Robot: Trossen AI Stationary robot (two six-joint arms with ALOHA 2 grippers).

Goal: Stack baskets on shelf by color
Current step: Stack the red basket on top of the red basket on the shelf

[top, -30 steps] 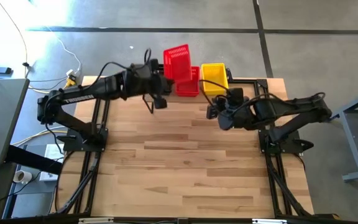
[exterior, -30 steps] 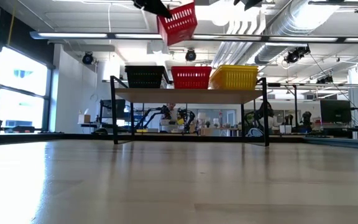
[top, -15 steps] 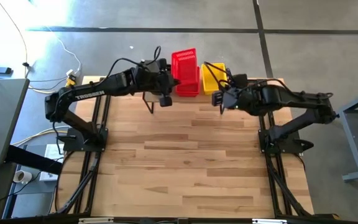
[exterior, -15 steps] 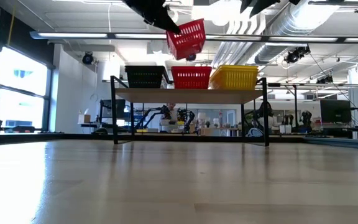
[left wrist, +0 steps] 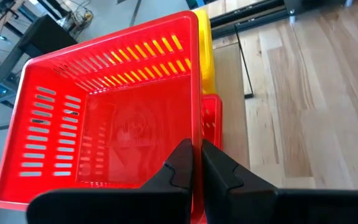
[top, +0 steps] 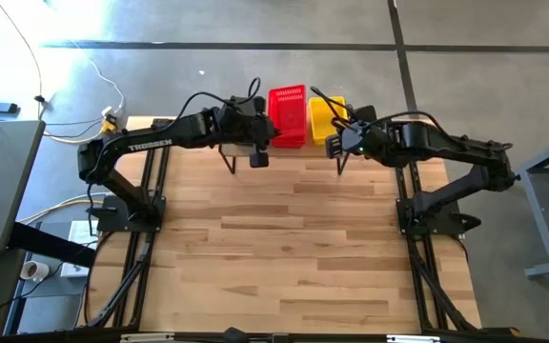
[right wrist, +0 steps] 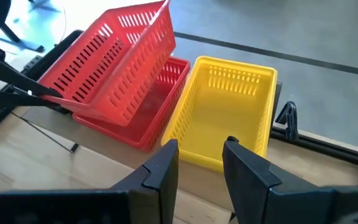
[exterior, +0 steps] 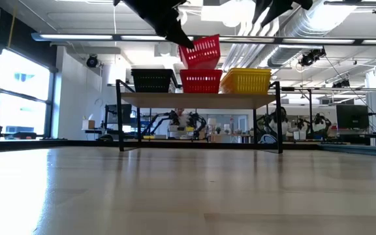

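The left gripper [left wrist: 196, 163] is clamped tight on the near rim of a red basket [exterior: 200, 51], holding it in the air just above the red stack [exterior: 200, 81] that sits mid-shelf. In the low view the carried basket hangs tilted, its far end higher than the gripped end, w/ its lower corner close to the stack's rim but whether it touches can't be told. In the right wrist view the carried basket's base slants over the mouth of the seated red one, offset a bit toward the black-basket side.

The shelf [exterior: 198, 100] carries three piles: black basket [exterior: 152, 80] at one end, red in the middle, yellow basket [exterior: 246, 81] at the other end, right beside the red. From above, the carried basket's long axis runs away from the arms, approx. in line w/ the red stack below it.

So the key relation: target lies directly under the held basket, slightly further from the left gripper's fingers. Next move likely needs levelling the tilt, then a straight drop so the basket nests.

The right gripper [right wrist: 199, 158] hovers w/ fingers apart and nothing between them, facing the yellow basket, just short of its near rim. It's the nearer arm for yellow, the left arm the nearer for red
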